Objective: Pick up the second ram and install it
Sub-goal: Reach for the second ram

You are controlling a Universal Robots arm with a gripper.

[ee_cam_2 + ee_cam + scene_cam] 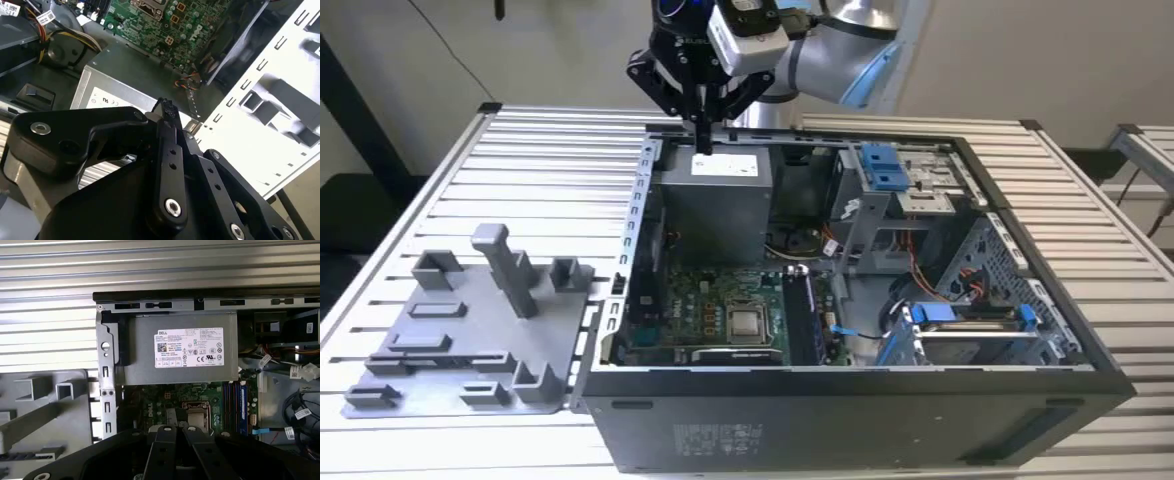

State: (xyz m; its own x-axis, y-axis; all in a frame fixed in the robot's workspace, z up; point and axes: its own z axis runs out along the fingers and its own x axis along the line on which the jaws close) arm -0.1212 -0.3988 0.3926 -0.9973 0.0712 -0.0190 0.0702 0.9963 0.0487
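Blackish blue-tinted narrow ram (pixel 243 401) upright on motherboard (pixel 700 300); gripper (pixel 704 146) closed above power supply (pixel 720 205).

Claw (pixel 703 142) above computer case (pixel 827 430), fixture plate (pixel 454 335) beside

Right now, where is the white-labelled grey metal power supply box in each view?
Exterior view: grey metal power supply box in the black case, below the gripper.
Second wrist view: the box behind the gripper.
First wrist view: the box against the case wall.
Shared landmark: green motherboard.

Bright even light; case (pixel 854 425) int. dimmer, mild glare on table (pixel 520 170).
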